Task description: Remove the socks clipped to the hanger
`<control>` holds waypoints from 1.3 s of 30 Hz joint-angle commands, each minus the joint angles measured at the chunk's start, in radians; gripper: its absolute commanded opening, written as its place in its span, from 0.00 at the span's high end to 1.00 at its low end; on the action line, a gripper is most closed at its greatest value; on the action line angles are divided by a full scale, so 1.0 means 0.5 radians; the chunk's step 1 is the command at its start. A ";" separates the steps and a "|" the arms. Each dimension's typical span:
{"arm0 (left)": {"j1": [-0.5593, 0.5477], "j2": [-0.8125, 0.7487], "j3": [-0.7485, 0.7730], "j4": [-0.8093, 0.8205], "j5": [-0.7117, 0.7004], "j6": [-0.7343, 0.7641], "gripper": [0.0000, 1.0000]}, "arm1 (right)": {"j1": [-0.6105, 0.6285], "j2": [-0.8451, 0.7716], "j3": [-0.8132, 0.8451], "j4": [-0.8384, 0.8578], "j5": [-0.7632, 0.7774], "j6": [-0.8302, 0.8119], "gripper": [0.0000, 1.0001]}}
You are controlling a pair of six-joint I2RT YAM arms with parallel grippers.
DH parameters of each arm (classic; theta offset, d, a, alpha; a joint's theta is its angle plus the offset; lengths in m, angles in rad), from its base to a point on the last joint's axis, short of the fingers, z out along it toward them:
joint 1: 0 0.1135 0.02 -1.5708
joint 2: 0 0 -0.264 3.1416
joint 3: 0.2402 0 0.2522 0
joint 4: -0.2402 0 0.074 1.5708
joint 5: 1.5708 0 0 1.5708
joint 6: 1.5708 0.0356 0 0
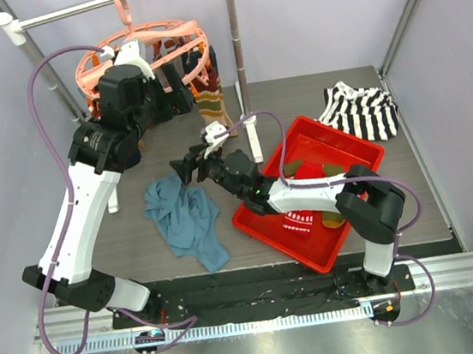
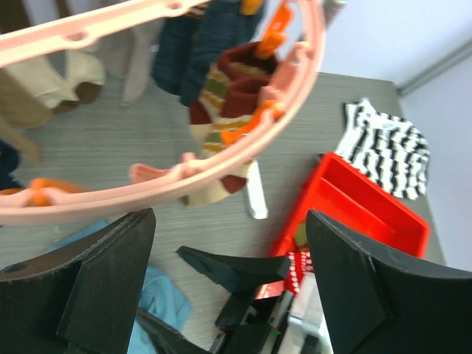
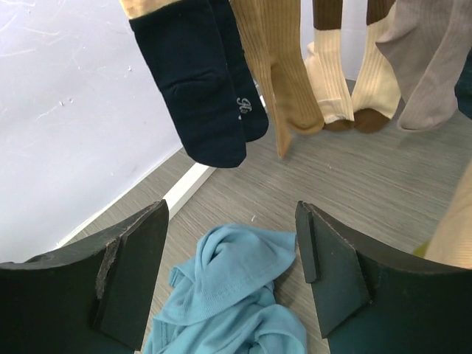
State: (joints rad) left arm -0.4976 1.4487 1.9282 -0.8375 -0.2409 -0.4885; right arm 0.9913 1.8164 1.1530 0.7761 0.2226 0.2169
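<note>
Table (image 1: 423,184) bears cloth (image 1: 185,218), tray (image 1: 268,240), striped garment (image 1: 362,110)

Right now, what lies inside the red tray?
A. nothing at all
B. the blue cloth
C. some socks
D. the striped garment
C: several socks lie in the tray, while the blue cloth lies outside it to the left and the striped garment lies outside it, beyond its far right side.
</note>
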 commanded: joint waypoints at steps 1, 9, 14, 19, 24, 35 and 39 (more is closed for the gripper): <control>-0.002 -0.093 0.009 0.218 0.258 0.038 0.13 | 0.012 -0.147 -0.017 0.055 0.052 -0.013 0.23; 0.001 -0.283 0.022 -0.015 0.013 0.155 0.12 | 0.012 -0.187 -0.005 -0.037 0.012 0.045 0.23; 0.004 -0.482 -0.266 0.067 -0.493 0.280 0.12 | 0.012 -0.246 -0.082 -0.046 0.043 0.027 0.23; 0.359 -0.627 -0.579 0.129 -0.369 0.180 0.13 | 0.015 -0.289 -0.125 -0.092 0.043 -0.020 0.23; 0.737 -0.789 -0.953 0.450 0.040 -0.001 0.17 | 0.012 -0.335 -0.210 -0.092 0.055 -0.059 0.23; 1.081 -0.922 -1.577 0.969 0.396 -0.011 0.17 | 0.002 -0.332 -0.244 -0.092 0.101 -0.081 0.23; 1.179 -0.909 -1.705 1.122 0.473 -0.054 0.18 | -0.022 -0.338 -0.263 -0.089 0.104 -0.078 0.23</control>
State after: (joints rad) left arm 0.0486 1.0054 1.1130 -0.4435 -0.0765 -0.4980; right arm 0.9905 1.6928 1.0348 0.6937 0.2497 0.1928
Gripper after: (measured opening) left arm 0.826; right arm 0.773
